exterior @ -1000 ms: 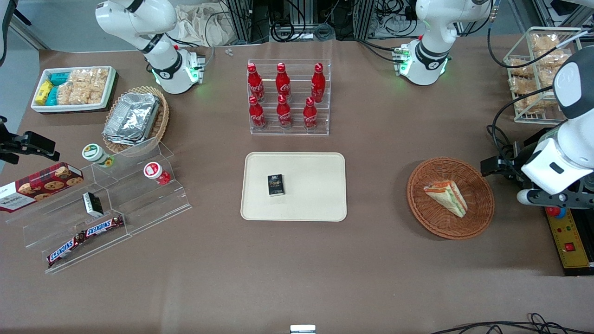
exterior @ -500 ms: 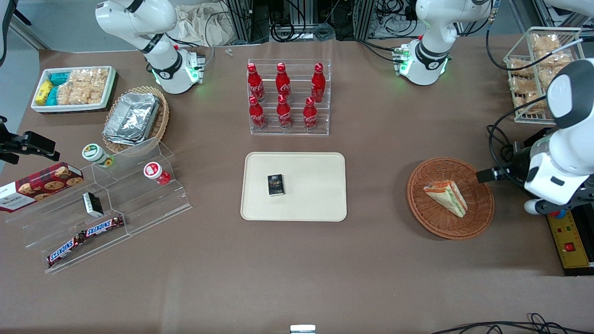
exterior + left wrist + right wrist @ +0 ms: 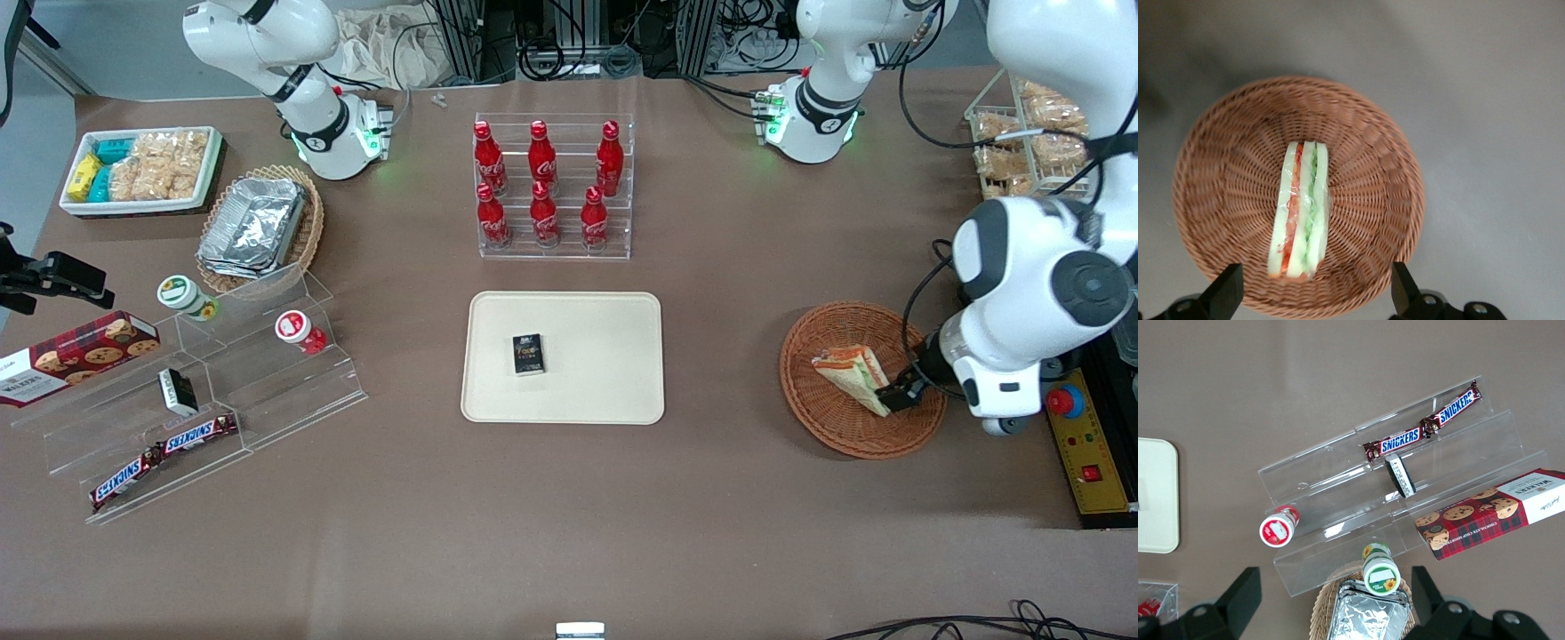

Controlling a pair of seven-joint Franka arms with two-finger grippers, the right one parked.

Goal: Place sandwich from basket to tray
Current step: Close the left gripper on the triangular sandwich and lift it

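Fingers (image 3: 1225,293) spread apart, gripper (image 3: 896,396) w/ wrist pointing down over basket (image 3: 916,427), straddling sandwich (image 3: 852,375), lower right of front view.

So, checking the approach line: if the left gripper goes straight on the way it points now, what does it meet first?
Most likely the sandwich lying in the basket: the left gripper is open, its fingers straddling it from above. How much height remains is unclear.

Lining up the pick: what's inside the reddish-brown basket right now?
Only the sandwich lies in the basket, wrapped, filling edge up. The open gripper hangs above it, touching nothing. The weave under the sandwich is covered.
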